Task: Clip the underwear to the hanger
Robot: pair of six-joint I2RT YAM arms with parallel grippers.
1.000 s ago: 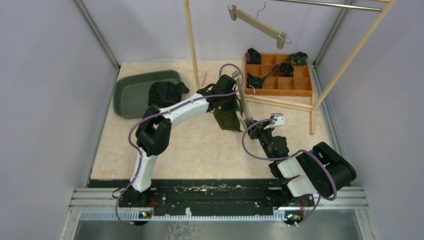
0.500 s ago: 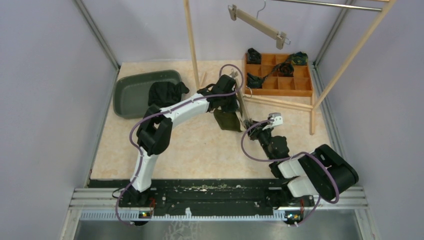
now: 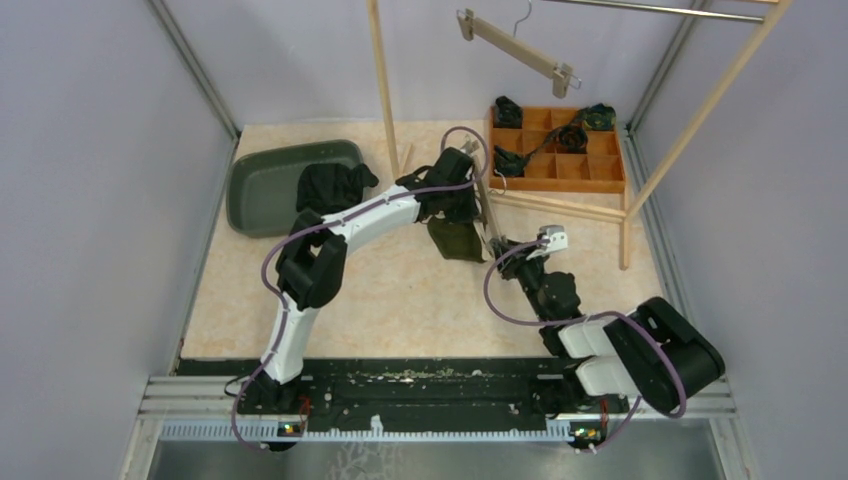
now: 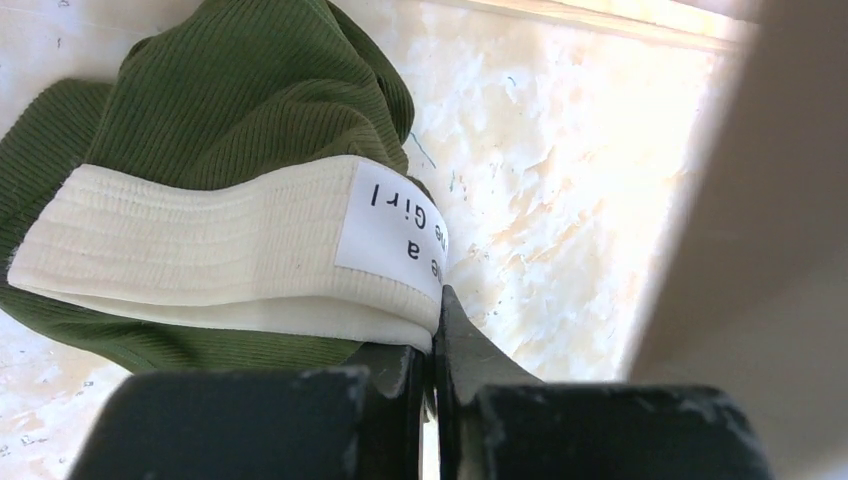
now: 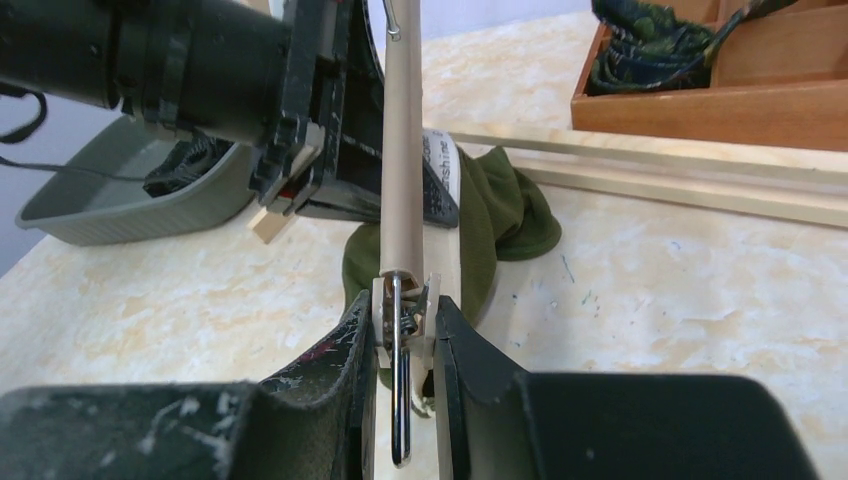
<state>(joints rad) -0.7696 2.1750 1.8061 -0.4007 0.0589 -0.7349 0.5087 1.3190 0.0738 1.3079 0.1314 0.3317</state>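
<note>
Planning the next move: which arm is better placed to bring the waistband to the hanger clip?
Left. The left gripper is shut on the underwear by its waistband, beside the hanger; the right gripper is busy pinching the hanger's end clip.

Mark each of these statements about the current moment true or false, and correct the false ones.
1. The left gripper pinches the white waistband of the green underwear. True.
2. The right gripper is wide open and holds nothing. False: its fingers are closed on the clip at the end of the hanger.
3. The grey tray holds nothing. False: a black garment lies at its right end.
4. A second hanger hangs from the rail at the back. True.
</note>
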